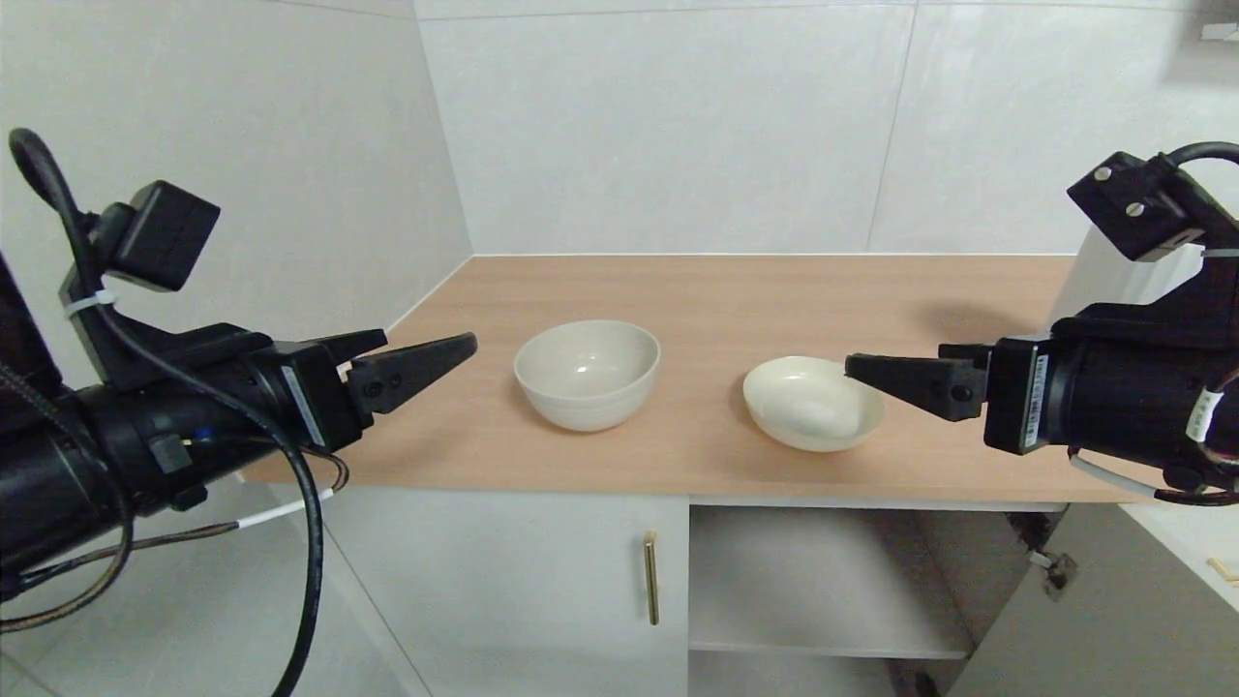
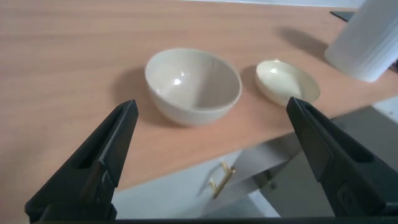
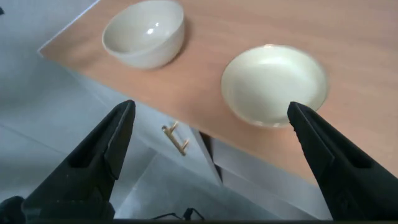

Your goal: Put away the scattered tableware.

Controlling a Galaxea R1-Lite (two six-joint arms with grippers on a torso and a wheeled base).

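The left gripper (image 1: 426, 350), fingers spread apart, hovers left of the deep bowl (image 1: 588, 373), not touching it. The right gripper (image 1: 895, 373), also spread, hangs just beside the shallow bowl (image 1: 813, 402); both bowls stand on the wooden counter (image 1: 716, 290).

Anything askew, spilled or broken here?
Nothing stands out. The deep bowl and shallow bowl sit intact and apart on the counter, with nothing spilled. The cabinet below stands open.
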